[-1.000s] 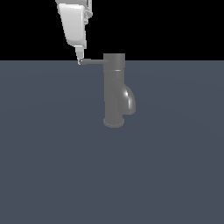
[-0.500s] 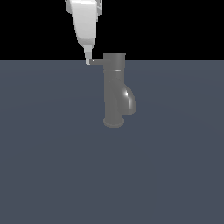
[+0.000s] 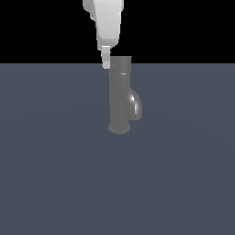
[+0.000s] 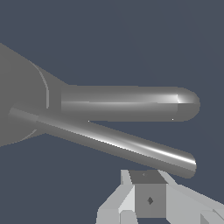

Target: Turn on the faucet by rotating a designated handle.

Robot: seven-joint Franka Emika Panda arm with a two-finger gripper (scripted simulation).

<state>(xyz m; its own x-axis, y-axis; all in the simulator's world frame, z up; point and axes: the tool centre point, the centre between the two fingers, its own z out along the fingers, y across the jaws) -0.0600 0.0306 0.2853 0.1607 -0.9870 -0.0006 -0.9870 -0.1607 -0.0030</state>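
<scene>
A: Exterior view: faucet [image 3: 121, 94] stands upright on the dark tabletop [image 3: 55, 174], spout curving down toward the exterior view's right. End effector [image 3: 106, 59] hangs at the faucet's top, on the exterior view's left side, fingertip level with the cap.

B: Handle?

A: Can't pick it out in the exterior view, probably foreshortened or hidden behind the finger. Wrist view shows it: handle [image 4: 113, 142] is a thin bright rod leaving the faucet top, long axis running slantwise across the frame, rounded tip free. The thicker tube beside it looks like the spout [image 4: 131, 103].

B: End effector relative to the rod?

A: Just beside it, near the outer tip, off to one flank of the long axis. A white finger [image 4: 148, 197] sits right next to the rod. Touching or a hair apart, can't tell.

B: Open or closed?

A: Cannot tell. Only one fingertip is clear in either view. Nothing looks pinched.

B: So push, not grasp?

A: My read. Force should go sideways across the rod, near the tip for leverage, sweeping around the faucet's vertical axis. Risk: finger slipping past the rounded end.
</scene>
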